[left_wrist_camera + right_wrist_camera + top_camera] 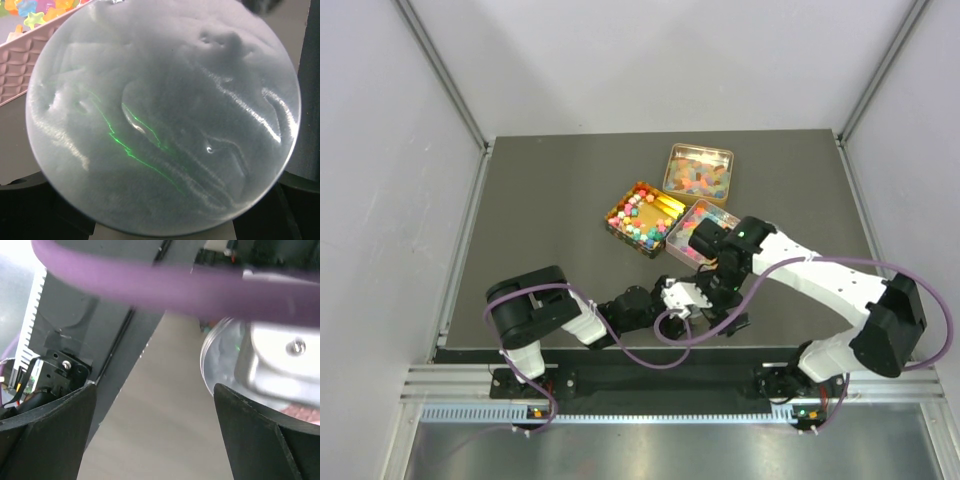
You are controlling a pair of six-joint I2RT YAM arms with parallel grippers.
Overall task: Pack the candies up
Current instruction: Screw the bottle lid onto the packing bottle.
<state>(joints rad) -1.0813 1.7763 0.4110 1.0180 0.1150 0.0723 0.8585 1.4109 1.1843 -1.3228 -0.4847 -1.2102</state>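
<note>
The candies [642, 215] fill three open tins at mid table: a dark tin [617, 222], a gold tin [670, 165] behind it and a pink tin [720, 212] to the right. Some candies [30, 7] and the pink tin's wall [20, 65] show at the top left of the left wrist view. My left gripper [678, 298] lies low near the front edge and grips a clear round jar [165, 115] across its width; the jar's top fills that view. My right gripper [155, 440] is open and empty, pointing down over the table beside the jar [220, 365].
A purple cable [175, 285] crosses the top of the right wrist view. The table's front rail [620, 380] lies just below both grippers. Grey walls [380, 200] enclose the table on the left, right and back.
</note>
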